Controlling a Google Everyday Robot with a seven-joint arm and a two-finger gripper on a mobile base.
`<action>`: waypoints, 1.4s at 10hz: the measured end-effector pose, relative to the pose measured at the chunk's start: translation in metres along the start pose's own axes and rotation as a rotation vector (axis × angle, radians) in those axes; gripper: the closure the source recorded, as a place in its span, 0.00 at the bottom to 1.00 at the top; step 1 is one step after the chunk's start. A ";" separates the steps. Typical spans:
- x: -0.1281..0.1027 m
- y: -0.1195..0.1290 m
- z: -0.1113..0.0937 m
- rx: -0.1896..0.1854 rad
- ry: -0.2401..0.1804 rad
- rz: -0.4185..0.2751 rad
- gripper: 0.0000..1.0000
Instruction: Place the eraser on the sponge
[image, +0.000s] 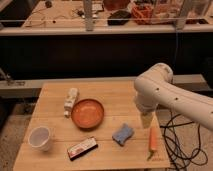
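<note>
**Eraser lies beyond the sponge from the gripper**

We see the gripper (146, 120) hanging over the right part of the wooden table (55, 92), just behind the gap between the sponge (123, 134) and the carrot (152, 140). Whether its jaws are apart or together we cannot tell.

The eraser (82, 148) lies flat near the front edge, off the sponge though near it. From the gripper it lies toward the picture's left and front, with the sponge between them. Its long axis rises from front-left to back-right, roughly toward the sponge.

We judge that any reach for it would pass over the sponge.

A bowl (87, 113), a cup (40, 137) and a white bottle (70, 101) share the table. Behind is a dark gap and a cluttered bench; cables (177, 142) trail on the floor.
</note>
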 end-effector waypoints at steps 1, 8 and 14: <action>-0.003 0.000 0.000 0.000 0.001 -0.016 0.20; -0.056 0.003 0.012 -0.004 -0.006 -0.163 0.20; -0.088 0.005 0.024 -0.013 -0.014 -0.275 0.20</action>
